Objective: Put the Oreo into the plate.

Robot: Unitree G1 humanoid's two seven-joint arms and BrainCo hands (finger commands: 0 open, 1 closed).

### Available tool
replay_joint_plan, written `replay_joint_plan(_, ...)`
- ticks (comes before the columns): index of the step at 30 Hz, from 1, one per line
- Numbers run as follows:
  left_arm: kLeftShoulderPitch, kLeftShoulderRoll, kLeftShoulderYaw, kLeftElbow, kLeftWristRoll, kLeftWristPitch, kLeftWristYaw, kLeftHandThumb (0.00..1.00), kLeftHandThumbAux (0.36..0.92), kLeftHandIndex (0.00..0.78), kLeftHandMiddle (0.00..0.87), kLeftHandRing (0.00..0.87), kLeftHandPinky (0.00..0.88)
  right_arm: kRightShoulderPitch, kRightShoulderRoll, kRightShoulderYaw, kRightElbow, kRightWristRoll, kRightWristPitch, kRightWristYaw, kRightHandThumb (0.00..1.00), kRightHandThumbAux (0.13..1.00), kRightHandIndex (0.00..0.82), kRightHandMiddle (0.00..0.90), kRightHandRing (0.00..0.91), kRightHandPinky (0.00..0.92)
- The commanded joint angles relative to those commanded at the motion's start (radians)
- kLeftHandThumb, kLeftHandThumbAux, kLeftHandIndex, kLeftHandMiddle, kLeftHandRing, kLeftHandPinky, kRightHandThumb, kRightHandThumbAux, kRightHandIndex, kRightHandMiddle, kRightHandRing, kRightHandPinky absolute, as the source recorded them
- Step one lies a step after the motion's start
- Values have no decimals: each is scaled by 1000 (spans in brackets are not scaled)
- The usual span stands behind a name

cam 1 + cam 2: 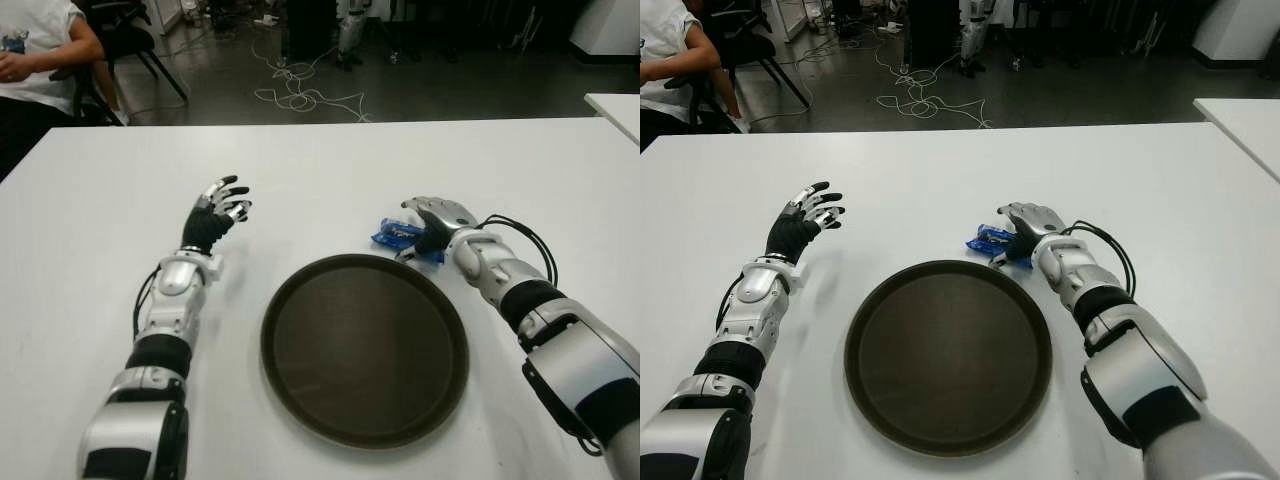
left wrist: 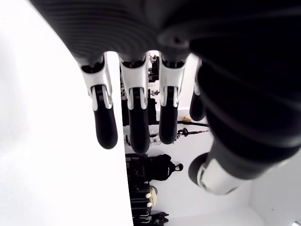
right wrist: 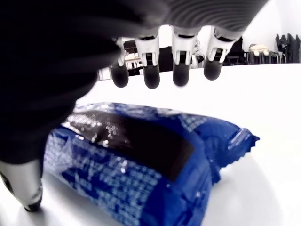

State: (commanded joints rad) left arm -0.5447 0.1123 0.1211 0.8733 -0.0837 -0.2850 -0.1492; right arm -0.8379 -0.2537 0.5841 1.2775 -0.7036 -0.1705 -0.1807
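The right hand (image 1: 432, 222) reaches over the blue Oreo packet (image 3: 141, 160) with its fingers (image 3: 180, 70) extended above the wrapper and the thumb down beside one end — spread wide, not closed around it. Whether the palm touches the wrapper cannot be told. The packet lies on the white worktop (image 1: 320, 165), just beyond the far right rim of the round dark plate (image 1: 364, 346), close to it but outside it. The wrapper is blue with a dark panel and fine pale print; none of the writing can be read.

The left hand (image 1: 215, 213) shows to the left of the plate, well apart from the packet, fingers loosely spread and holding nothing — its wrist view shows only bare fingertips mostly against the room beyond the table edge.

A seated person (image 1: 35, 50) shows at the far left corner, behind the worktop.
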Motion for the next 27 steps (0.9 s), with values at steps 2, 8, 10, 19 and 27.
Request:
replay_joint_plan(2, 0, 0, -1, 0, 2, -2, 4, 523, 766, 182, 262, 278, 321, -1, -7, -8, -7, 10, -30, 8, 0, 742, 203, 247, 304, 342)
replay_joint_plan(8, -3, -1, -2, 7, 6, -5, 10, 527, 766, 190, 267, 287, 329, 1, -16, -18, -15, 14, -59, 2, 0, 758, 356, 338, 405, 376)
replay_joint_plan(10, -3, -2, -1, 8, 5, -5, 11, 525, 770, 188, 266, 288, 326, 1, -16, -21, -14, 13, -58, -4, 0, 755, 365, 342, 420, 380)
replay_joint_plan(19, 0, -7, 4, 1, -7, 4, 6, 529, 762, 185, 259, 280, 324, 3, -18, -38, -17, 17, -53, -21, 0, 771, 416, 372, 490, 442)
replay_joint_plan(27, 1, -7, 2, 2, 0, -3, 13, 527, 766, 188, 258, 278, 321, 0, -21, -39, -19, 9, -54, -23, 0, 772, 420, 373, 488, 427)
